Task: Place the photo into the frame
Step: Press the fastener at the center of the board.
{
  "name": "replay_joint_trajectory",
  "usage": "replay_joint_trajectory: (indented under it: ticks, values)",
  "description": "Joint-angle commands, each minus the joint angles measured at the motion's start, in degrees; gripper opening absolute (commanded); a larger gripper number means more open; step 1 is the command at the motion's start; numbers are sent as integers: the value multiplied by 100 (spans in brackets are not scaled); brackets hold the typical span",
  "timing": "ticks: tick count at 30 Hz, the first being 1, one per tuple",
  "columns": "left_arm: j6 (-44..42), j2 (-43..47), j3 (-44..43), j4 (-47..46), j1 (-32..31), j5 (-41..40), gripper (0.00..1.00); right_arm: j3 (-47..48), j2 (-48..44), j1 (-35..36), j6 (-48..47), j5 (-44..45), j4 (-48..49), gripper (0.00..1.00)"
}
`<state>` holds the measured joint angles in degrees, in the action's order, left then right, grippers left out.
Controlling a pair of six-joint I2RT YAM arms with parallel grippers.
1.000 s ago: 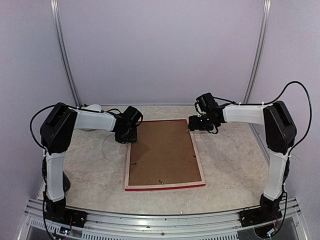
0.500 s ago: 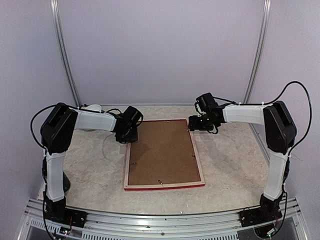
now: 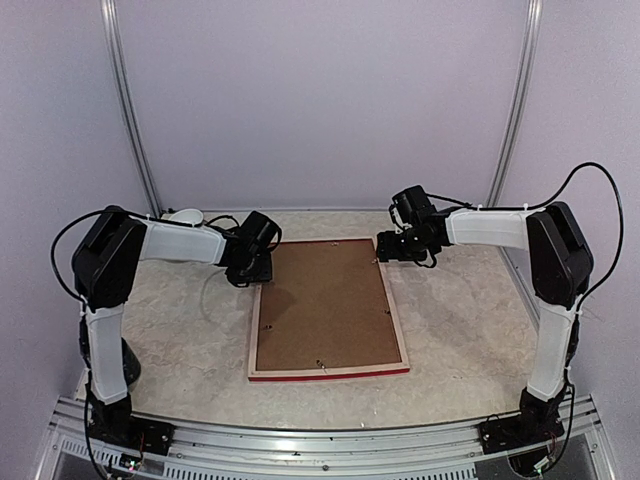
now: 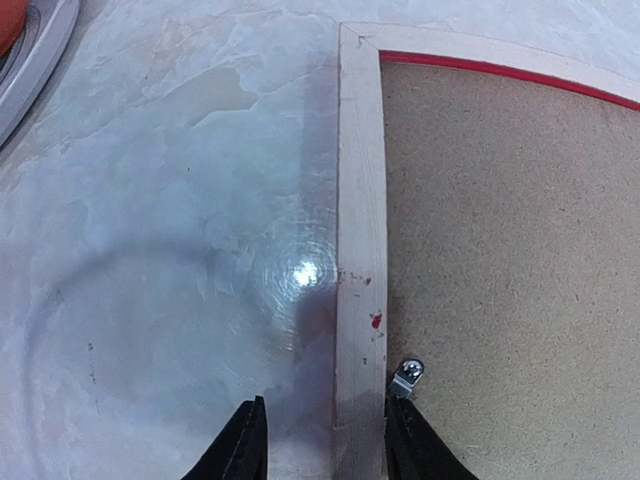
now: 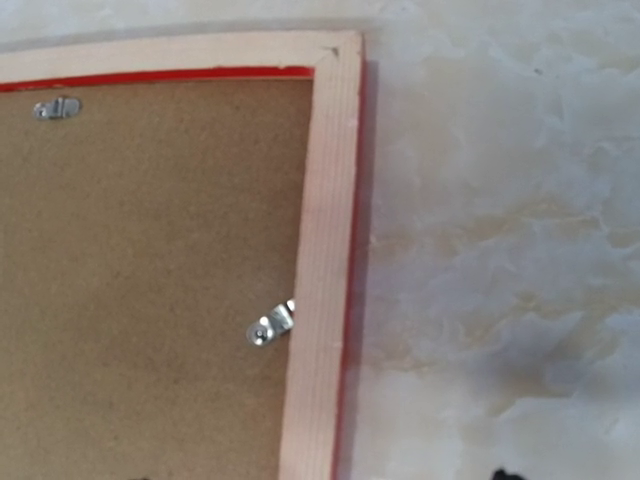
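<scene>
as the frame [image 3: 397,318] lies back-up on the table [image 3: 180,340], pale wood rails showing and only a thin line of red at its edges, the entry reads as follows.

item: frame. position: middle of the table, between the two arms; long axis running from the near edge away toward the far wall, slightly skewed. contents: brown backing board [image 3: 325,305] seated in the recess, small metal turn clips at its border.

item: the photo. not seen in any view; whether it sits under the board cannot be told.

item: left gripper [image 4: 325,445]. position: at the frame's far left corner, over the left rail. state: partly open, holding nothing; its fingertips [image 4: 245,450] straddle the rail, the outer one clear of the wood with bare table between, the inner one just beside a clip [image 4: 406,376].

item: right gripper [image 3: 385,248]. position: by the far right corner, above the rail, near another clip [image 5: 272,322]. state: partly open, holding nothing; its fingers are barely in its own view.

note, as judgement: the left arm is the nearer. the rail runs straight ahead between its jaws, so closing would take the rail across its width, and a small shift inward would reach the clip.
</scene>
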<state>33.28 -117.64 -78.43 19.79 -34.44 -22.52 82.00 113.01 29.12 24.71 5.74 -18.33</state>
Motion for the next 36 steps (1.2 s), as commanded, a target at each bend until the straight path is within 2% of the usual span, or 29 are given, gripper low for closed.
replay_joint_trajectory:
  ticks: [1, 9, 22, 36]
  values:
    - [-64, 177, -86, -28, 27, 15, 41, -10, -147, 19, -1, -30, 76, 73]
    - [-141, -263, -354, 113, 20, 204, 44, -34, -165, 17, -1, -21, 87, 73]
    - [-164, -469, -458, 215, 42, 109, 45, -25, -148, 19, -1, -50, 104, 73]
    - [-68, -374, -302, 188, 73, 24, 37, -17, -116, 21, 7, -63, 99, 73]
